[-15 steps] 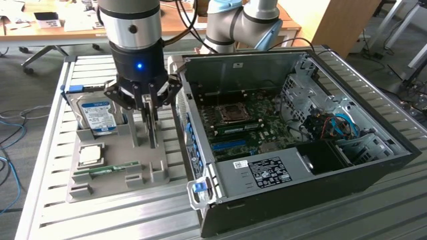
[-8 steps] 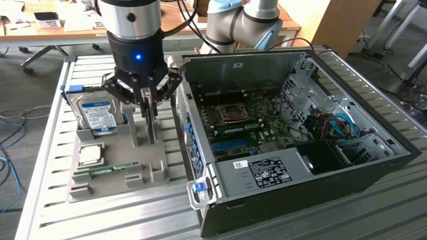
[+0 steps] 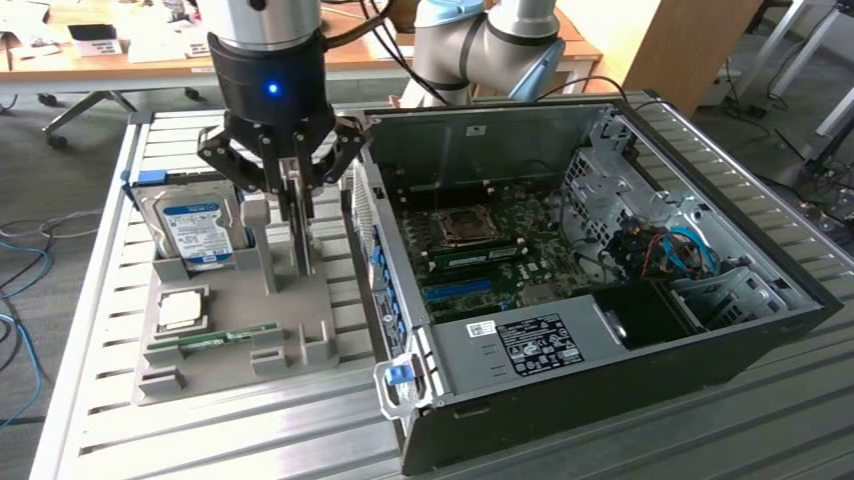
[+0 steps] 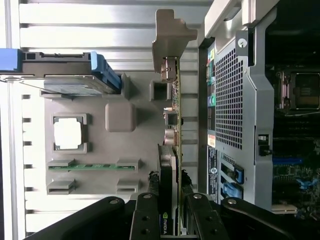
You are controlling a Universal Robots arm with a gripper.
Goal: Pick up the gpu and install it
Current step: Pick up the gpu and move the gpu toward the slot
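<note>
Two jaws clamped part-way on the edge-on gpu [image 4: 170, 170], silver bracket [image 4: 170, 30] clear in the wrist view.

Exterior view high, oblique; wrist view straight down, close; tray [image 3: 220, 372] shared.

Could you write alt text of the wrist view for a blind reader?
The black gripper is shut on a green circuit-board card with black cooler and silver bracket, edge-on. Beside it, a grey tray holds a blue-framed hard drive, a square processor and a thin green memory stick.

Slatted table [image 3: 200, 440] bearing tray [image 3: 220, 365], computer case [image 3: 534, 350]
</note>
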